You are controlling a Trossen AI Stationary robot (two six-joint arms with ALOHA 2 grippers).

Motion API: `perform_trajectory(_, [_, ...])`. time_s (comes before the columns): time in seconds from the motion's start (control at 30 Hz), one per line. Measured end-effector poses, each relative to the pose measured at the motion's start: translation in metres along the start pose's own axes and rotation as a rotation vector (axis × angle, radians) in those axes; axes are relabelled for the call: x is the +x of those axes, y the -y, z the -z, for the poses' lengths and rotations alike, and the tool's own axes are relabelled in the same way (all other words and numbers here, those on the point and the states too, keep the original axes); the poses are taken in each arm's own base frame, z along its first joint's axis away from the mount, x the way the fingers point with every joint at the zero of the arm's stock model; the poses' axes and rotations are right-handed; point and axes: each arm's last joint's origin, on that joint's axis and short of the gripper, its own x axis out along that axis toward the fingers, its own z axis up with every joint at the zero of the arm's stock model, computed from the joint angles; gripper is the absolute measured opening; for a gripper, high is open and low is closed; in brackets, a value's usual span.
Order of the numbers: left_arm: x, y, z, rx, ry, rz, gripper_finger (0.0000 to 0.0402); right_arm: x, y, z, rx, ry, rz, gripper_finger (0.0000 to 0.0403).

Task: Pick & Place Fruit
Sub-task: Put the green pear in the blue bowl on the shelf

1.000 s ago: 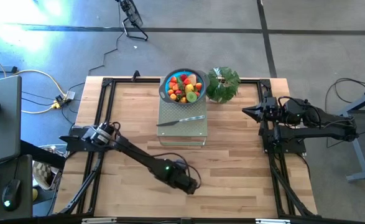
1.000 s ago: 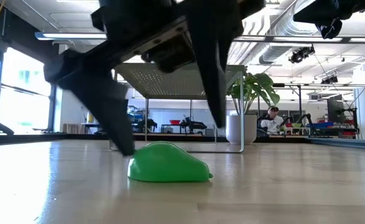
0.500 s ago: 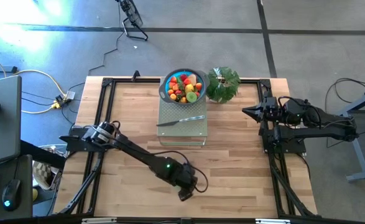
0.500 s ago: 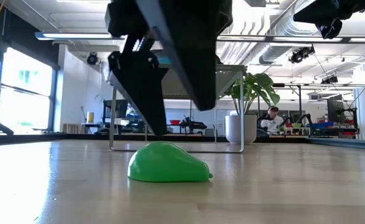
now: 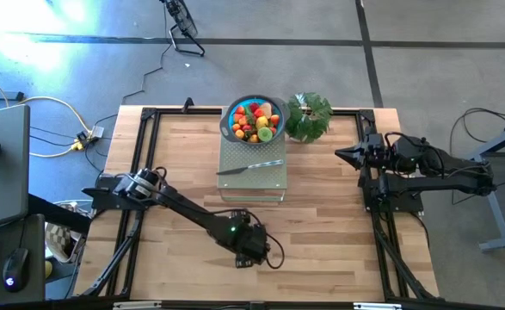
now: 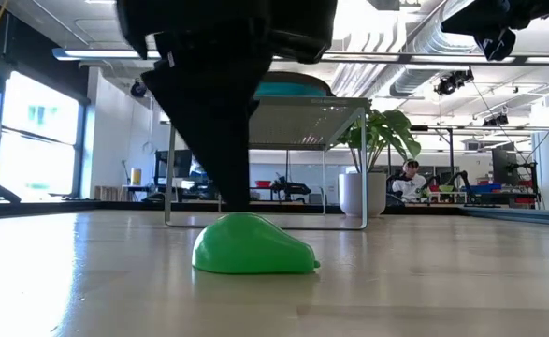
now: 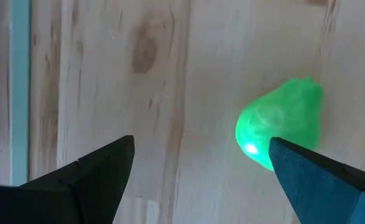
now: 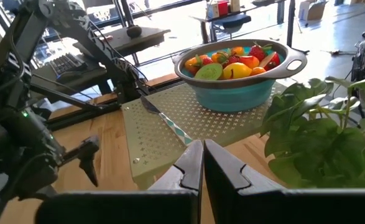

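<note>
A green toy fruit [image 6: 253, 245] lies on its side on the wooden table near the front edge, also seen as the green fruit [image 7: 283, 122] in the left wrist view. My left gripper [image 7: 201, 141] hangs open just above it, pointing steeply down. One fingertip [image 7: 275, 146] stands over the fruit's edge and the other over bare wood. From above, my left gripper [image 5: 250, 251] hides the fruit. More fruit fills the blue bowl [image 5: 254, 119] at the far middle. My right gripper [image 8: 203, 155] is shut and raised at the right side [image 5: 345, 155].
The bowl stands on a perforated metal rack [image 5: 252, 176], with a slim knife [image 5: 250, 166] lying on it. A leafy plant [image 5: 309, 116] stands right of the bowl. Black frame rails [image 5: 140, 172] run along the table's left and right sides. Bare wood lies around the green fruit.
My left gripper has rolled about the line it points along while staying open above the green fruit. Its fingers stood left and right of the fruit in the low view; now one finger shows behind it. The fruit has not moved.
</note>
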Motion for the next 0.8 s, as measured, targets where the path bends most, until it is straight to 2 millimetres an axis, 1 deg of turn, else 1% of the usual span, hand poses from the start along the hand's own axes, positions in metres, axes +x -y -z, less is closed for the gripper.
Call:
perform_trajectory(0.1, [-0.001, 0.005, 0.002, 0.018, 0.011, 0.008, 0.0365, 0.0, 0.0, 0.001, 0.022, -0.006, -0.002, 0.0007])
perform_trajectory(0.27, [-0.005, 0.022, 0.005, 0.031, 0.068, 0.053, 0.0365, 0.0, 0.0, 0.001, 0.022, -0.007, -0.002, 0.0007])
perform_trajectory(0.37, [0.0, 0.031, 0.006, 0.044, 0.092, 0.068, 0.0365, 0.0, 0.0, 0.001, 0.022, -0.006, -0.002, 0.0007])
perform_trajectory(0.43, [0.002, 0.033, 0.009, 0.049, 0.078, 0.061, 0.0365, 0.0, 0.0, 0.001, 0.022, -0.006, -0.002, 0.0007])
perform_trajectory(0.6, [0.018, 0.036, 0.011, 0.035, 0.048, 0.062, 0.0365, 0.001, 0.0, 0.0, 0.021, -0.007, -0.002, 0.0007])
perform_trajectory(0.8, [0.018, 0.04, 0.006, 0.004, 0.092, 0.097, 0.0365, 0.002, 0.0, 0.001, 0.02, -0.015, 0.0, 0.0007])
